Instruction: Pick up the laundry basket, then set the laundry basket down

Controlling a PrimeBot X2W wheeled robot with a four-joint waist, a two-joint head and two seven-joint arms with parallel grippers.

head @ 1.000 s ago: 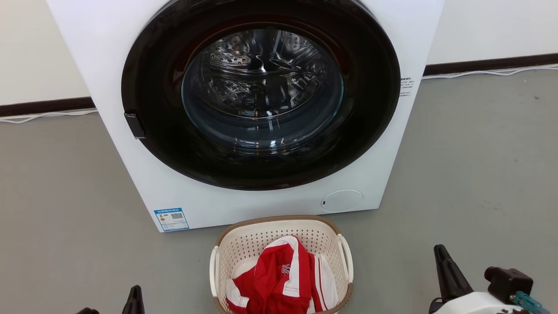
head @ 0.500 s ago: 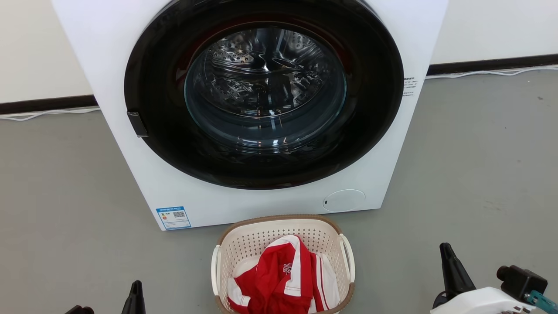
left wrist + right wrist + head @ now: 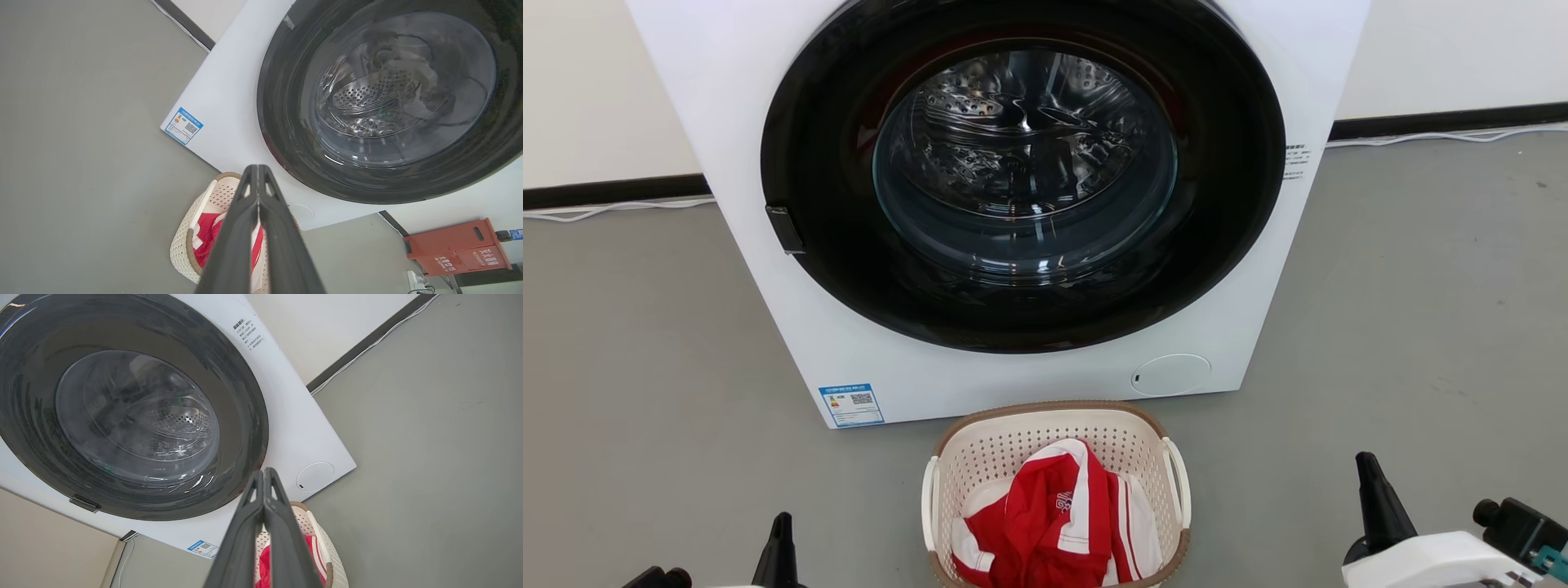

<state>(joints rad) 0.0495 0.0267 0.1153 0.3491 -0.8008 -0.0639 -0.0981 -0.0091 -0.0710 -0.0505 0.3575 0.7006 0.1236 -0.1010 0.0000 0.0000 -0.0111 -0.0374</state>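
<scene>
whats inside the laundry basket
A crumpled red and white garment lies in the laundry basket. It covers most of the bottom, so anything beneath it is hidden.

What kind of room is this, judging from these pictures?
Probably a laundry area, perhaps a bare test room. A white front-loading washer stands on a plain grey floor against a wall, and a basket holding red and white clothing sits in front of it.
</scene>
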